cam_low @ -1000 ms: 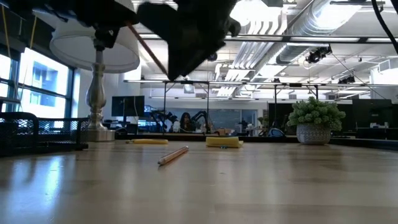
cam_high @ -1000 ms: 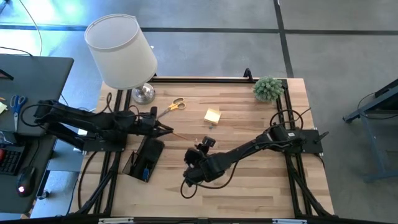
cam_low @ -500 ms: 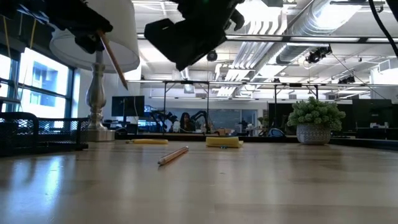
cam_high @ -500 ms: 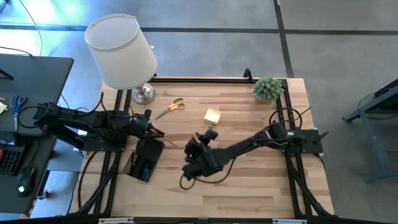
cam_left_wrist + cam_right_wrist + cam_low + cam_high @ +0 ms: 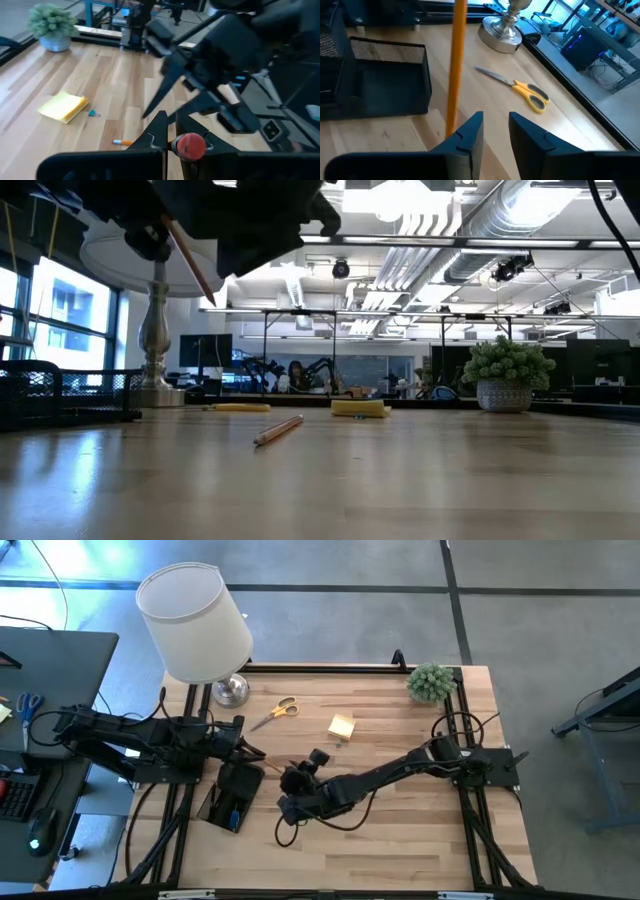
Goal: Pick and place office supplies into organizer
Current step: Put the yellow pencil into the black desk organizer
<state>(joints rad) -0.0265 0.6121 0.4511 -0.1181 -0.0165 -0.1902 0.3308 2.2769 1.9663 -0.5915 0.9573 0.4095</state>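
My left gripper (image 5: pixel 250 748) hovers above the table beside the black organizer (image 5: pixel 232 795) and is shut on a wooden pencil (image 5: pixel 190 260). My right gripper (image 5: pixel 288 780) hangs open just right of it, facing the lamp base. In the right wrist view the held pencil (image 5: pixel 455 65) crosses in front of the right gripper's open fingers (image 5: pixel 495 117). A second pencil (image 5: pixel 278 429) lies flat on the table. Yellow-handled scissors (image 5: pixel 278 709) and the yellow sticky-note pad (image 5: pixel 341 726), with a small blue piece (image 5: pixel 93 113) beside it, lie farther back. My left gripper (image 5: pixel 175 137) pinches the pencil between its two fingers, close to the red eraser end (image 5: pixel 190 145). The pencil is lifted clear of the table. It slants down from the fingers with its point (image 5: pixel 212 302) lowest.
A white-shaded lamp (image 5: pixel 195 625) with a chrome base (image 5: pixel 502 35) stands at the far left corner. A small green plant (image 5: pixel 432 682) sits at the far right corner. Bare wood lies along the near side and right half of the table.
My left gripper has carried the pencil toward the table's left, to the organizer's side, and the pencil's slant has steepened. My right gripper has followed it toward the left and slightly toward the far edge. The pencil on the table has stayed put.
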